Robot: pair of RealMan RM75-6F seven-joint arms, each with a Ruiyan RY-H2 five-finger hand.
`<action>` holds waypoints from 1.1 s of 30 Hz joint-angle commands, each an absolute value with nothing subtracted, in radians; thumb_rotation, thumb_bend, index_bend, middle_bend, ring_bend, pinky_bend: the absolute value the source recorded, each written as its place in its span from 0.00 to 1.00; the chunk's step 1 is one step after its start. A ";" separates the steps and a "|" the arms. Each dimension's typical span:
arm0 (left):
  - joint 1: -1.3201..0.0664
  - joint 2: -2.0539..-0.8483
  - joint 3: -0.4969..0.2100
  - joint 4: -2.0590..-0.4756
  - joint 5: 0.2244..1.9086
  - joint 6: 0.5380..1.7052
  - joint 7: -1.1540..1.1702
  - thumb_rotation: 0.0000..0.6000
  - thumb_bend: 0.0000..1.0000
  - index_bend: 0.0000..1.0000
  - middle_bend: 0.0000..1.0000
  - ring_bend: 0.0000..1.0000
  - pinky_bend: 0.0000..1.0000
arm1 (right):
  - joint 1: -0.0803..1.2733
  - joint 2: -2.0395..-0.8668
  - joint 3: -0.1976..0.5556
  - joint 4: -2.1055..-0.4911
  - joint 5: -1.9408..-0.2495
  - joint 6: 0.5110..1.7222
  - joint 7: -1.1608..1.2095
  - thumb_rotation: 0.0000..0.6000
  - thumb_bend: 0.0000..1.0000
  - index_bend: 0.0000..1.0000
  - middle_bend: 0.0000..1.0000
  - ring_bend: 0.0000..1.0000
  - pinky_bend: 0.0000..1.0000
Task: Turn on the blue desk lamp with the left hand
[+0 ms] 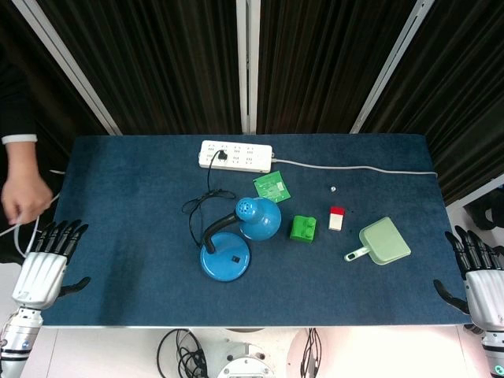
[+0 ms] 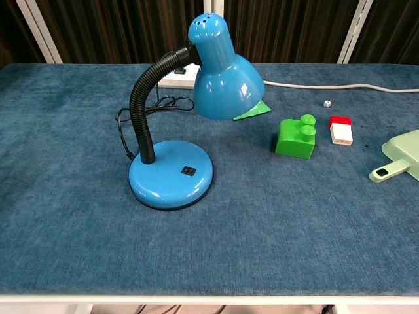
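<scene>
The blue desk lamp [image 1: 233, 239] stands near the middle of the blue table, with a round base [image 2: 171, 174], a black flexible neck [image 2: 145, 104] and a blue shade [image 2: 222, 75] pointing down. A small black switch [image 2: 188, 171] sits on top of the base. The lamp looks unlit. My left hand [image 1: 47, 264] hangs off the table's left front corner, fingers spread, holding nothing, far from the lamp. My right hand [image 1: 482, 279] is off the right front corner, also spread and holding nothing. Neither hand shows in the chest view.
A white power strip [image 1: 235, 155] lies at the back with the lamp's black cord [image 1: 201, 206] plugged in. A green card [image 1: 272, 187], green brick [image 2: 296, 137], red-white block [image 2: 340, 130] and pale green dustpan [image 1: 382, 242] lie to the right. A person's hand [image 1: 24, 197] is at the left edge.
</scene>
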State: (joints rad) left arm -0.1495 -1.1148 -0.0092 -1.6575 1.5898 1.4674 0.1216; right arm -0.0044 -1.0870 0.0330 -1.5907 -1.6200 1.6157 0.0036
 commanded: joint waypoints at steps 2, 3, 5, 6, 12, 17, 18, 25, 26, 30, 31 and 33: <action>-0.149 -1.115 -0.009 -1.657 1.590 1.468 0.121 1.00 0.11 0.07 0.05 0.00 0.00 | -0.005 -1.087 0.033 -1.591 -1.620 1.616 0.004 1.00 0.18 0.00 0.00 0.00 0.15; -0.148 -1.114 -0.009 -1.657 1.589 1.468 0.121 1.00 0.11 0.07 0.05 0.00 0.00 | -0.005 -1.087 0.033 -1.591 -1.621 1.617 0.004 1.00 0.18 0.00 0.00 0.00 0.15; -0.148 -1.115 -0.009 -1.657 1.590 1.469 0.120 1.00 0.11 0.07 0.05 0.00 0.00 | -0.005 -1.087 0.033 -1.591 -1.621 1.617 0.004 1.00 0.18 0.00 0.00 0.00 0.15; -0.148 -1.115 -0.008 -1.657 1.591 1.470 0.120 1.00 0.11 0.07 0.05 0.00 0.00 | -0.005 -1.087 0.032 -1.591 -1.622 1.617 0.003 1.00 0.18 0.00 0.00 0.00 0.15; -0.146 -1.115 -0.009 -1.656 1.599 1.478 0.117 1.00 0.11 0.07 0.05 0.00 0.00 | -0.006 -1.085 0.035 -1.592 -1.620 1.620 0.007 1.00 0.18 0.00 0.00 0.00 0.15; -0.146 -1.115 0.001 -1.654 1.624 1.485 0.091 1.00 0.11 0.07 0.13 0.03 0.11 | -0.001 -1.084 0.036 -1.594 -1.619 1.613 0.008 1.00 0.18 0.00 0.00 0.00 0.15; -0.147 -1.117 0.006 -1.649 1.634 1.484 0.083 1.00 0.12 0.07 0.18 0.08 0.21 | -0.001 -1.084 0.036 -1.594 -1.617 1.610 0.009 1.00 0.18 0.00 0.00 0.00 0.15; -0.178 -1.156 0.072 -1.627 1.742 1.426 0.041 1.00 0.33 0.13 0.68 0.68 0.79 | -0.001 -1.086 0.034 -1.588 -1.613 1.607 0.020 1.00 0.18 0.00 0.00 0.00 0.15; -0.187 -1.165 0.085 -1.623 1.764 1.414 0.029 1.00 0.36 0.16 0.72 0.71 0.83 | -0.002 -1.086 0.034 -1.588 -1.613 1.607 0.022 1.00 0.18 0.00 0.00 0.00 0.15; -0.223 -1.206 0.126 -1.610 1.848 1.358 0.054 1.00 0.40 0.21 0.77 0.77 0.87 | -0.001 -1.084 0.033 -1.588 -1.611 1.603 0.027 1.00 0.18 0.00 0.00 0.00 0.15; -0.232 -1.214 0.129 -1.616 1.856 1.344 0.061 1.00 0.40 0.21 0.77 0.77 0.87 | -0.001 -1.084 0.033 -1.589 -1.611 1.604 0.027 1.00 0.18 0.00 0.00 0.00 0.15; -0.258 -1.227 0.127 -1.645 1.859 1.298 0.078 1.00 0.40 0.20 0.77 0.77 0.87 | 0.000 -1.087 0.034 -1.590 -1.610 1.602 0.018 1.00 0.18 0.00 0.00 0.00 0.15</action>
